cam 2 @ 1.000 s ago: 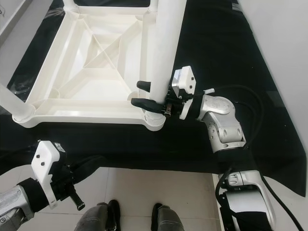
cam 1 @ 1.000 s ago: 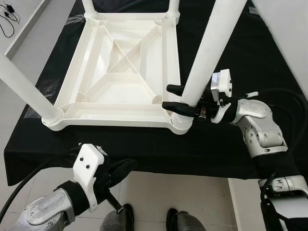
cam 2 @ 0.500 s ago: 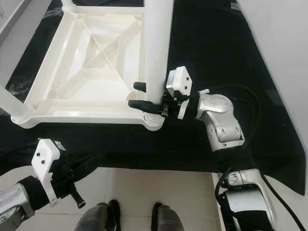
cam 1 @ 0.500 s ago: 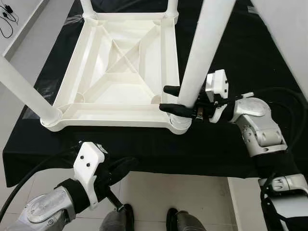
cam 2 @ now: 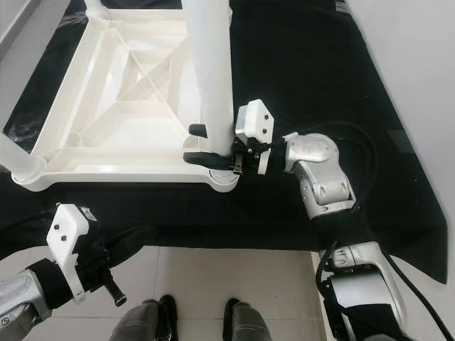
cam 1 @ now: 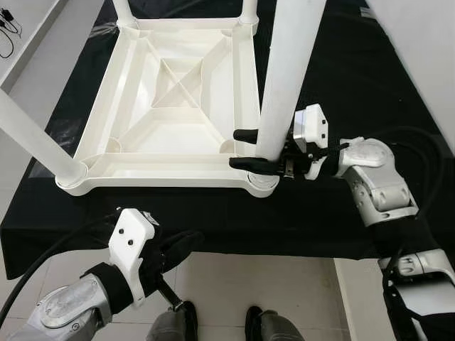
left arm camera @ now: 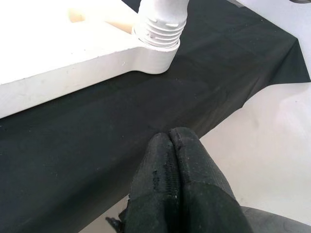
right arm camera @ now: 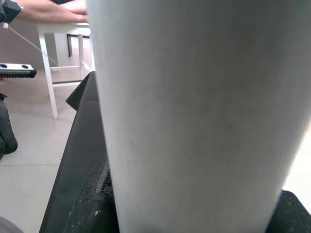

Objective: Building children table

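Item: white plastic children's table top (cam 1: 170, 106), lying upside down on a black cloth (cam 1: 341, 78) spread over a work surface; ribbed underside faces up, diagonal braces crossing at centre.

Legs: one white leg (cam 1: 288, 71) stands upright in the near right corner socket (cam 1: 259, 183); another leg (cam 1: 32, 138) is seated at the near left corner; two more rise at the far corners.

Right gripper (cam 1: 245, 148): fingers closed around the base of the near right leg, just above the socket, one finger on either side.

Left gripper (left arm camera: 172, 160): held low, off the near edge of the cloth above pale floor tiles (cam 1: 234, 284); fingers pressed together, holding nothing.

Surroundings: a person's feet (cam 1: 220, 320) on the tiles below; a cable (cam 1: 11, 28) on the floor at far left; in the right wrist view, a person's arm (right arm camera: 53, 12) resting on a white table.
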You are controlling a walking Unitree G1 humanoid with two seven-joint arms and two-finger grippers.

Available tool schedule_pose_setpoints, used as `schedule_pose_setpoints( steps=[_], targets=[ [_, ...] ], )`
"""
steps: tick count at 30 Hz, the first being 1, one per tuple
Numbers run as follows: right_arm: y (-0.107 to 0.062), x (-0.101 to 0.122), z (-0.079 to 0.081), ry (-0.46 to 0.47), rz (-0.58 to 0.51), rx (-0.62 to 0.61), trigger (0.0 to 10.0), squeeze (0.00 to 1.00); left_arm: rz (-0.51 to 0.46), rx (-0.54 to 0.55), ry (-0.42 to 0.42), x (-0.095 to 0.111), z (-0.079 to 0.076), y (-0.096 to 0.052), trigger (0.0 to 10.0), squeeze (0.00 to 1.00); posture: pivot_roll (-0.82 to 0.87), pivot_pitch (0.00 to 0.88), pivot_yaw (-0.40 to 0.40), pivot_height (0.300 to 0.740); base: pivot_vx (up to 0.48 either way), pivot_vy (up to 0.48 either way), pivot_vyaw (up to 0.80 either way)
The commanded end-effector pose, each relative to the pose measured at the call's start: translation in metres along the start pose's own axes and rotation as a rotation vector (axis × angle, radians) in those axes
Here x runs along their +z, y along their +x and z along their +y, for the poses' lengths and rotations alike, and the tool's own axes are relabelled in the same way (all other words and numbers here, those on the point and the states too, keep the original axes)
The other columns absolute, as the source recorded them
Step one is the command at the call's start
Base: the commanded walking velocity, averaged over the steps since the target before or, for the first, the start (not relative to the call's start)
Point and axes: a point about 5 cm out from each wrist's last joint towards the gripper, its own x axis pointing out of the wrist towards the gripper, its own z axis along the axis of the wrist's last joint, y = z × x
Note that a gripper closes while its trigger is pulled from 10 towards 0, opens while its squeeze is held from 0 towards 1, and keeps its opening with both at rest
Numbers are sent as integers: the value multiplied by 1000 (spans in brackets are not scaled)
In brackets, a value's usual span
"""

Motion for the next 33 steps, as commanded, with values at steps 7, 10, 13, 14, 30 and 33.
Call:
schedule_pose_setpoints(
  steps=[7,10,13,14,30,33],
  targets=[
    [5,-6,3,56,-5,30,10000,0,30,-6,-21,-4,-1,-1,10000,0,96,315,-10,740,0,0,0],
    [7,-4,3,67,-30,36,10000,0,31,-7,-20,-4,0,-1,10000,0,107,319,-1,740,0,0,0],
    [7,-9,1,32,16,48,10000,0,33,-8,-21,-4,0,-2,10000,0,116,324,-1,740,0,0,0],
    [7,-9,1,32,16,48,10000,0,33,-8,-21,-4,0,-2,10000,0,116,324,-1,740,0,0,0],
    [9,-15,5,62,46,160,10000,0,35,-9,-23,-3,-2,-4,10000,0,129,338,-3,740,0,0,0],
    [8,-9,1,86,8,192,10000,0,35,-9,-24,-3,-2,-3,10000,0,128,337,-7,740,0,0,0]
  ],
)
